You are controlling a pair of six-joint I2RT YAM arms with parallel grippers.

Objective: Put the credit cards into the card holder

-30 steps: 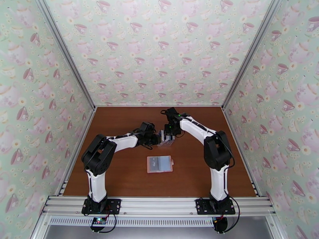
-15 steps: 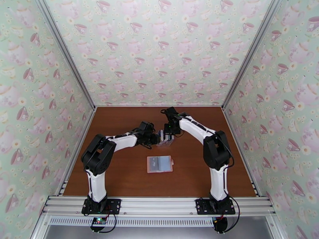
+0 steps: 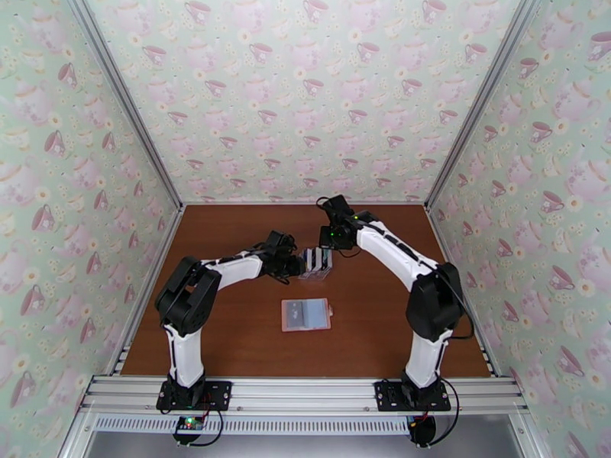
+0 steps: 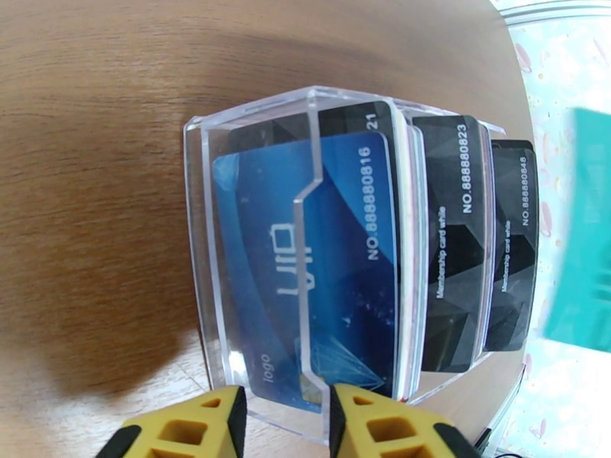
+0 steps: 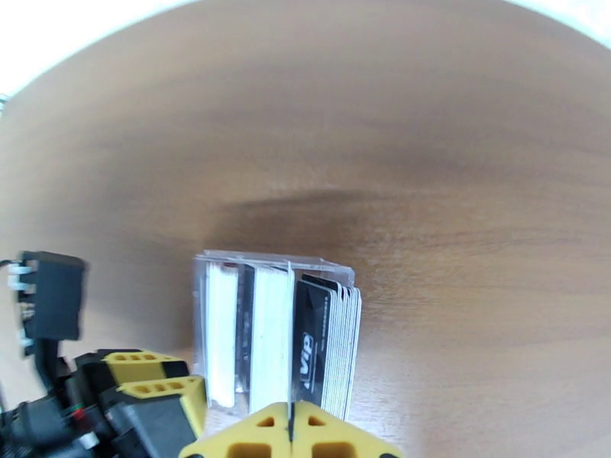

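Observation:
The credit cards (image 4: 450, 246), one blue and several black, stand upright in a clear slotted rack (image 4: 200, 246), which sits mid-table (image 3: 317, 263). My left gripper (image 4: 286, 412) is shut on the rack's near end, its yellow fingertips (image 5: 156, 391) at the rack's left side. Just above and behind the rack, my right gripper (image 5: 290, 429) has its tips pressed together on a thin teal card (image 4: 589, 223), seen edge-on from its own wrist. The card holder (image 3: 305, 314), dusty pink, lies open and flat nearer the arm bases.
Brown table (image 3: 229, 337) inside patterned walls with metal corner rails (image 3: 458, 146). Both arms (image 3: 229, 270) meet over the rack at the centre. Bare wood lies on all sides of the card holder.
My right gripper closed at the rack, then lifted up and back from it, its elbow swinging right. The left gripper and rack stayed put.

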